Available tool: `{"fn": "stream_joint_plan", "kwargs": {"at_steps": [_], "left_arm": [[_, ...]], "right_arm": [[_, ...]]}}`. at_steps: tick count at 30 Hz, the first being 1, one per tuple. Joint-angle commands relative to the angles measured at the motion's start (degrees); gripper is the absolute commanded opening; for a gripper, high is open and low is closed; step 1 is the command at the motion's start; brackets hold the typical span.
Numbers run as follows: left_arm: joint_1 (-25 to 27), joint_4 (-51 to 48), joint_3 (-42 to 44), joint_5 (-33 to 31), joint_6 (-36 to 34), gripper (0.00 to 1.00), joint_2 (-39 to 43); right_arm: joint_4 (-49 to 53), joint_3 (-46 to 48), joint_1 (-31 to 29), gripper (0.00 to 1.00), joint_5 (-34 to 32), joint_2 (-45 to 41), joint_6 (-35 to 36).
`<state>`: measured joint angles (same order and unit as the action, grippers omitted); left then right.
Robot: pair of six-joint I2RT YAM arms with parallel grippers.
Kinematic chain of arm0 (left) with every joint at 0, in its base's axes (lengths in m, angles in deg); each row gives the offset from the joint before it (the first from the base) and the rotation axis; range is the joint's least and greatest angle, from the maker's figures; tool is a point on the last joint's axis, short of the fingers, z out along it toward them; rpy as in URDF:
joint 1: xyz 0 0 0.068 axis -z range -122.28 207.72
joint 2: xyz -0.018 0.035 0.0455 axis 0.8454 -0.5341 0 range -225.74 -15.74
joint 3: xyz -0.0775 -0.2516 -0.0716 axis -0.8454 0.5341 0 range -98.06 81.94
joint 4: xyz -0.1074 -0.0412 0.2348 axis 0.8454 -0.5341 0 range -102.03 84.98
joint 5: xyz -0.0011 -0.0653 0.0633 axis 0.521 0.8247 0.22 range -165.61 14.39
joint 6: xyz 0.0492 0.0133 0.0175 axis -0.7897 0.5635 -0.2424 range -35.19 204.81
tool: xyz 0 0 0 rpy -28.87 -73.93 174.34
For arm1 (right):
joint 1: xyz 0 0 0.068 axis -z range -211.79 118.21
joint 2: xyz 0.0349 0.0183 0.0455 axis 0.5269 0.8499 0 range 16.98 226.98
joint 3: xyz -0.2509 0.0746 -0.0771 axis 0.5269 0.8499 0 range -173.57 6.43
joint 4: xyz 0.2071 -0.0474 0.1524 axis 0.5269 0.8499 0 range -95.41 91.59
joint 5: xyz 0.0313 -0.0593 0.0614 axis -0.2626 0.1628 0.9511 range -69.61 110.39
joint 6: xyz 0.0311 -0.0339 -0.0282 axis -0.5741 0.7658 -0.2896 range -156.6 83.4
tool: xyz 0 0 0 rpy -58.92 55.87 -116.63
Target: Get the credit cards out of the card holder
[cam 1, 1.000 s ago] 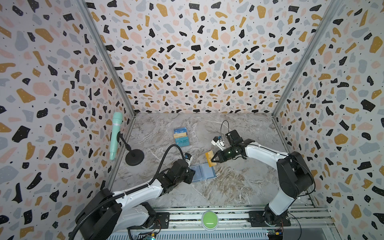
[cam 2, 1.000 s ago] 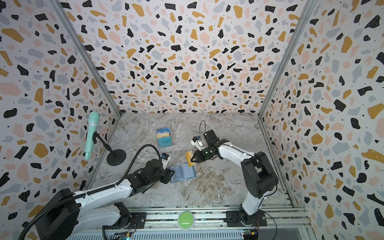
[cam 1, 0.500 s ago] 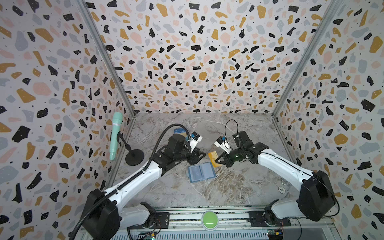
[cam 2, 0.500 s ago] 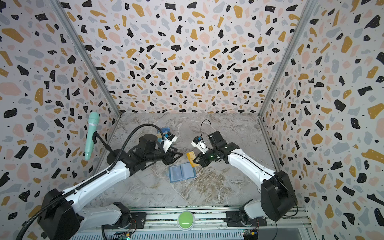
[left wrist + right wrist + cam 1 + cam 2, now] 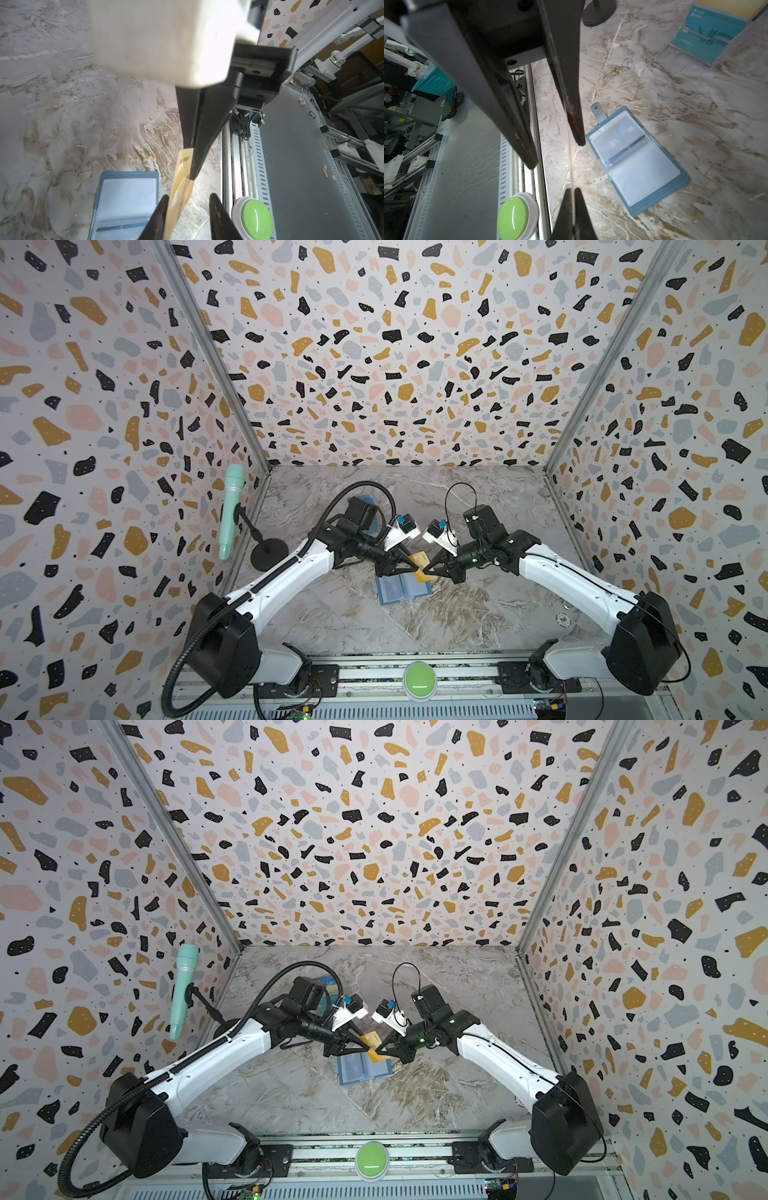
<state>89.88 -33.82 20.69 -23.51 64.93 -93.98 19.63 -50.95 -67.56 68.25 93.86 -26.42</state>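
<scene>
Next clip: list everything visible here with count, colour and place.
yellow card: 1, golden-yellow, held off the table beside the card holder.
card holder: 1, slate-blue, lying open mid-table.
blue card: 1, blue, in a holder pocket.
display rack: 1, clear, behind the left arm, holding teal cards.
microphone: 1, mint green, on a black stand, left table edge.
button: 1, green, front middle.
left gripper: 1, black, open, straddling the yellow card.
right gripper: 1, black, shut on the yellow card.

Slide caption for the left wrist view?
Right gripper pinches the yellow card inside the open left gripper; card holder lies open on the table.
</scene>
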Motion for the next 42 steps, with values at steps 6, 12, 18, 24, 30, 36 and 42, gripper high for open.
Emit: {"fn": "stream_joint_plan", "kwargs": {"at_steps": [6, 12, 18, 24, 30, 36, 42], "left_arm": [[0.09, 2.18, 2.49, 4.96, 0.49, 0.26, 3.05], [0.09, 1.37, 2.64, 5.26, -0.24, 0.18, 3.20], [0.01, 1.33, 3.02, 4.93, -0.13, 0.01, 3.18], [-1.12, 5.09, 4.03, 5.45, 3.15, 0.00, 3.87], [-2.36, 25.82, 8.71, 2.71, 22.17, 0.00, 7.98], [-2.36, 47.55, 15.08, -7.42, 39.75, 0.00, 12.40], [-2.37, 71.90, 24.00, -13.54, 56.95, 0.00, 13.68]], "right_arm": [[2.01, -0.53, -2.53, 0.00, 1.76, 0.17, 4.00], [2.35, -0.71, -2.99, 0.00, 0.53, -0.10, 4.46], [2.00, -0.98, -3.18, 0.00, -1.47, -0.37, 4.19], [0.34, -0.77, -2.38, 0.42, -6.52, -1.28, 0.00], [-14.75, 9.35, 5.01, 0.75, 2.34, -9.15, -10.42], [-46.55, 23.98, 6.12, 0.76, 6.61, -16.56, -29.76], [-68.99, 30.47, 6.09, 0.54, 4.01, -15.17, -40.37]]}}
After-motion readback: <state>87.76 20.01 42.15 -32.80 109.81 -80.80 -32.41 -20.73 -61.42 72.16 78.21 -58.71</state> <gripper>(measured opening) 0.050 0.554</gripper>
